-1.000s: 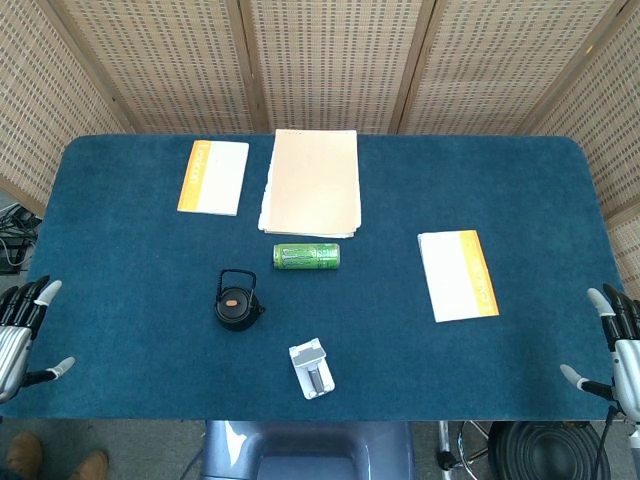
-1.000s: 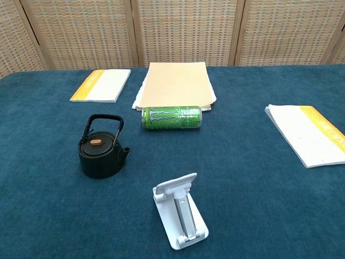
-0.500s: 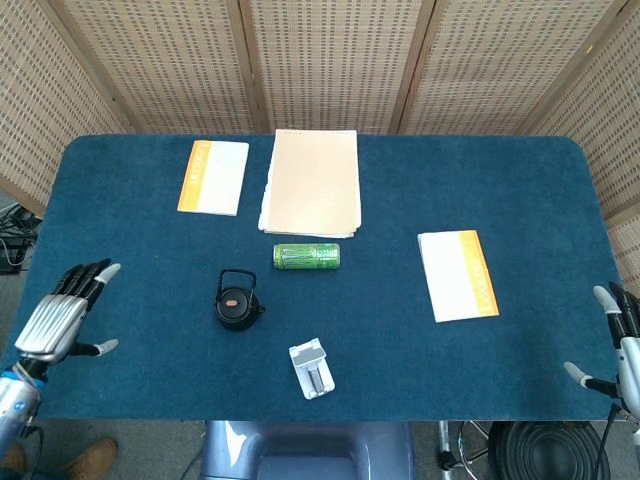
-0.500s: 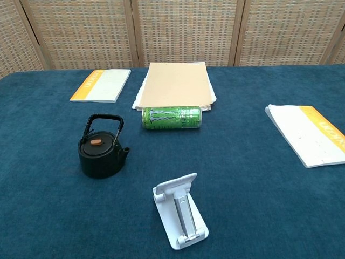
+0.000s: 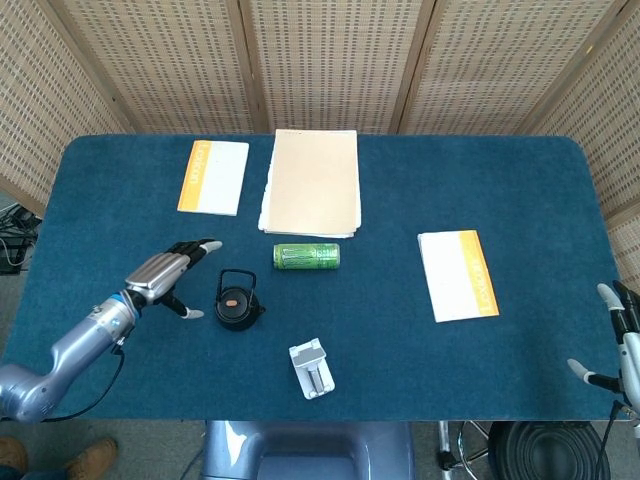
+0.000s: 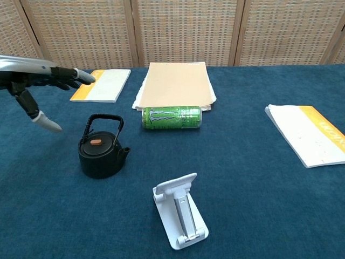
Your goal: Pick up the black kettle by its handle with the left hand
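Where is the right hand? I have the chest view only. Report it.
Observer: The head view shows the right hand at the near right edge of the table, fingers apart, holding nothing.
Operator: Now give me the left hand against the kettle, from above.
Observer: From above, the left hand is to the left of the kettle, not over it. A gap shows between them, and the hand holds nothing.
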### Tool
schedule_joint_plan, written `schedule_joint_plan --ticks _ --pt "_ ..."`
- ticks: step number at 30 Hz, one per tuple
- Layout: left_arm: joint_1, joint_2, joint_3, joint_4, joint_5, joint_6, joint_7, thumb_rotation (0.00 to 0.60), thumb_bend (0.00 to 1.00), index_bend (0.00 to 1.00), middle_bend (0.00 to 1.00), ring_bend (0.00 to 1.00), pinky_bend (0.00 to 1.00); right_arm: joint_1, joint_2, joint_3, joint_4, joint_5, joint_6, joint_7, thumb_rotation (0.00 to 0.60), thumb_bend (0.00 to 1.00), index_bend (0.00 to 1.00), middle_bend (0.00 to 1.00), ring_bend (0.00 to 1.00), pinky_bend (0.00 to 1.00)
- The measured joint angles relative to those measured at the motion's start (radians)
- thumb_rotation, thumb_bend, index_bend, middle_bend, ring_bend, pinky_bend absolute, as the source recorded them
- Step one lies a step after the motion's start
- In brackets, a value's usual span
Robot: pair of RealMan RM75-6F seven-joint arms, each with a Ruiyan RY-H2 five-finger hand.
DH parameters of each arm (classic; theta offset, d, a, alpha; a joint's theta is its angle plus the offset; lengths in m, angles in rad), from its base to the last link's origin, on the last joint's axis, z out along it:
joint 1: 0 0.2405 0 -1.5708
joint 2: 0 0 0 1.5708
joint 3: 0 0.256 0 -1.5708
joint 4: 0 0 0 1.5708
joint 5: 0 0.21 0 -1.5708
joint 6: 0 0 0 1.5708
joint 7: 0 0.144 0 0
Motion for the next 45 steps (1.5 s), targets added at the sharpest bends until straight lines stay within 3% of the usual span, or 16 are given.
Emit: schedule_joint_plan --ticks 7,12,26,32,40,45 --pt "-0.062 -0.052 0.003 0.054 -0.075 -0.06 -0.012 0.6 0.0 0.0 0.0 0.0 0.0 0.0 0.002 0.001 0.002 0.002 -0.002 0.008 0.6 0.0 0.0 0.0 0.0 0.0" --pt "-0.084 -0.086 0.004 0.07 -0.117 -0.07 -0.025 0.6 0.0 0.0 0.01 0.09 0.0 0.001 0.002 0.0 0.002 0.0 -0.003 0.008 0.6 0.0 0.0 0.0 0.0 0.0" --pt "-0.142 -0.129 0.037 0.089 -0.19 -0.099 0.002 0.6 0.0 0.0 0.11 0.13 0.0 0.003 -0.001 -0.001 0.004 0.002 -0.009 0.006 0.6 0.0 0.0 0.0 0.0 0.0" --pt "-0.166 -0.122 0.044 0.086 -0.242 -0.125 -0.007 0.6 0.0 0.0 0.21 0.22 0.0 0.006 -0.004 -0.002 0.005 0.002 -0.014 0.001 0.6 0.0 0.0 0.0 0.0 0.0" --pt "-0.152 -0.087 0.034 0.051 -0.222 -0.129 -0.048 0.6 0.0 0.0 0.24 0.23 0.0 0.006 -0.005 -0.003 0.003 0.001 -0.013 -0.002 0.6 0.0 0.0 0.0 0.0 0.0" --pt "-0.116 -0.041 0.015 -0.002 -0.144 -0.121 -0.091 0.6 0.0 0.0 0.24 0.23 0.0 0.004 -0.004 -0.004 0.0 -0.002 -0.011 -0.002 0.6 0.0 0.0 0.0 0.0 0.0"
